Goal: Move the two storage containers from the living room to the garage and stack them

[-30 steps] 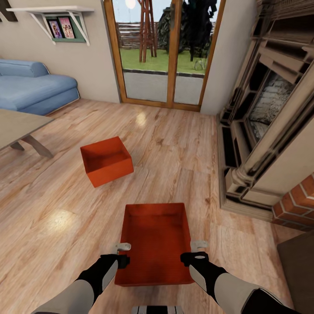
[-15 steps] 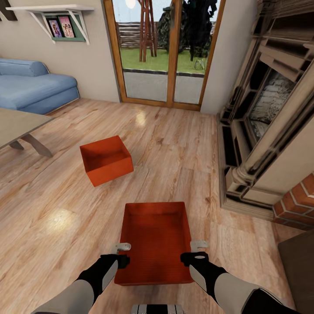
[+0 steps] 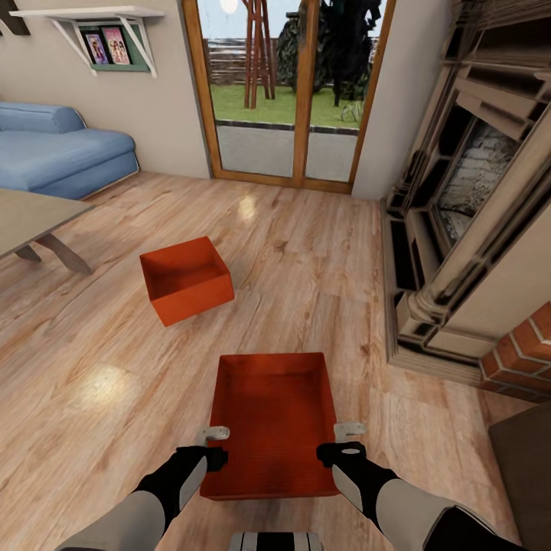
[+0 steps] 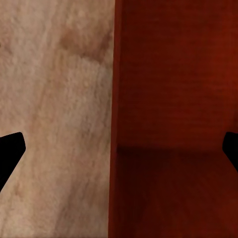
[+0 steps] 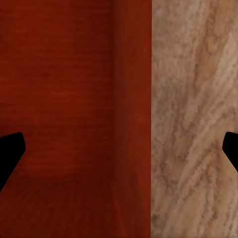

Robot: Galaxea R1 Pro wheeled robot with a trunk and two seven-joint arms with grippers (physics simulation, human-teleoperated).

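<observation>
In the living room, one orange-red storage container (image 3: 272,421) sits on the light wood plank floor right in front of me, between my two arms. My left gripper (image 3: 213,436) is open over its left wall. In the left wrist view that wall (image 4: 116,99) runs between the wide-apart fingers of the left gripper (image 4: 119,148). My right gripper (image 3: 349,431) is open over the right wall. The right wrist view shows that wall (image 5: 131,99) between the spread fingers of the right gripper (image 5: 119,148). The second storage container (image 3: 186,279) stands farther off to the left, empty.
A stone fireplace (image 3: 474,199) with a brick hearth (image 3: 520,352) lines the right side. Wood-framed glass doors (image 3: 287,92) stand ahead. A blue sofa (image 3: 61,153) and a table (image 3: 30,222) are at the left. Open plank floor lies around both containers.
The near container has crept slightly up the picture relative to my grippers, and the whole view has shifted a little. Both grippers stay open in the same pose.
</observation>
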